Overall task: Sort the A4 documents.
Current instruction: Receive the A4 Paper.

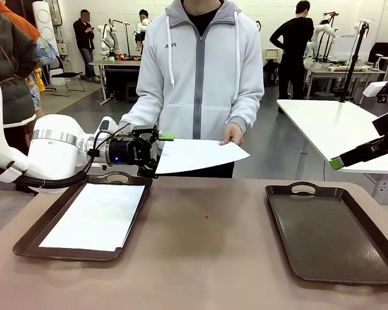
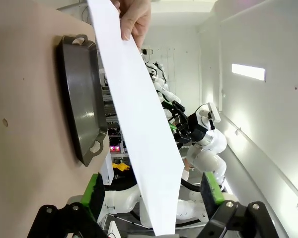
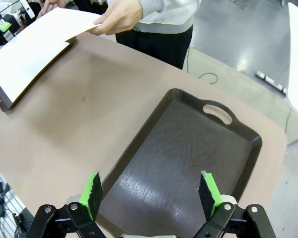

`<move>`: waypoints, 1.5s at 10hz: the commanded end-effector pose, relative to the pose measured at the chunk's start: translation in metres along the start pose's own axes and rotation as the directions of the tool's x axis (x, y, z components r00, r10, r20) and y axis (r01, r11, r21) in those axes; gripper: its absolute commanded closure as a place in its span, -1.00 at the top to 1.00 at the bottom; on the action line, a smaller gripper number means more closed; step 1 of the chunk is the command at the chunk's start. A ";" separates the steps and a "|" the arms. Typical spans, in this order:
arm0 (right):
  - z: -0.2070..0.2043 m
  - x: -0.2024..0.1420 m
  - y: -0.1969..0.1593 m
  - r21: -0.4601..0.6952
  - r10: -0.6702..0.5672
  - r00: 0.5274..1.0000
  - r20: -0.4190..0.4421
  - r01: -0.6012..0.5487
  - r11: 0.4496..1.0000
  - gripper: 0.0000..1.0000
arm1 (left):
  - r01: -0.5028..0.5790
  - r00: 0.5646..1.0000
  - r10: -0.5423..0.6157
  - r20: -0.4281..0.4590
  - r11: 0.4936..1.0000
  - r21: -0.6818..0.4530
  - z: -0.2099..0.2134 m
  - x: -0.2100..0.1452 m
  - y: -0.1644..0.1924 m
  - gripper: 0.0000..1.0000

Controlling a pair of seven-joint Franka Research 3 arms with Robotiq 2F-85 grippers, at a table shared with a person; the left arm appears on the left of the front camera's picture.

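Straddling the held sheet (image 2: 139, 124), left pincer (image 2: 154, 193) jaws spread.

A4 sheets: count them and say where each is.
2. One sheet lies in the left tray; the other sheet is held by the person's hand. More may lie stacked beneath.

Grey floor (image 1: 278, 145), white back wall (image 1: 271, 13) — white side table (image 1: 330, 126) at right.
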State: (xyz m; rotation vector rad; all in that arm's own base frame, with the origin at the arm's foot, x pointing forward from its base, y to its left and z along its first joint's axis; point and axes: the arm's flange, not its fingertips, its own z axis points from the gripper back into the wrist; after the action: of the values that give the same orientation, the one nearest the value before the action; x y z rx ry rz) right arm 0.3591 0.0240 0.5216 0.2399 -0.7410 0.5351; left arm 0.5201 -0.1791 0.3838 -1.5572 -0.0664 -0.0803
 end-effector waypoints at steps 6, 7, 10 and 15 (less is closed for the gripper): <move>-0.001 0.000 0.000 0.006 -0.001 1.000 0.000 0.001 1.000 1.00 | 0.029 1.000 -0.029 0.002 1.000 -0.001 0.001 0.005 -0.004 -0.19; -0.001 0.000 0.000 0.006 -0.001 1.000 0.000 0.001 1.000 1.00 | 0.029 1.000 -0.029 0.006 1.000 0.000 0.001 0.004 -0.004 -0.37; -0.001 0.000 0.000 0.006 -0.001 1.000 0.000 0.001 1.000 1.00 | 0.034 0.999 -0.034 0.013 0.999 0.005 0.001 0.003 -0.005 -0.99; -0.001 0.000 0.000 0.006 -0.001 1.000 0.000 0.001 1.000 1.00 | 0.038 0.999 -0.038 0.016 0.999 0.010 0.002 0.000 -0.003 -1.00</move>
State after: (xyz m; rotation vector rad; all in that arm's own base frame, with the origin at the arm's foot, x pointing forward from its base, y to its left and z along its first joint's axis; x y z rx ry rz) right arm 0.3592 0.0240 0.5216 0.2399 -0.7410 0.5351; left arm 0.5230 -0.1778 0.3872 -1.5576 -0.0812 -0.0897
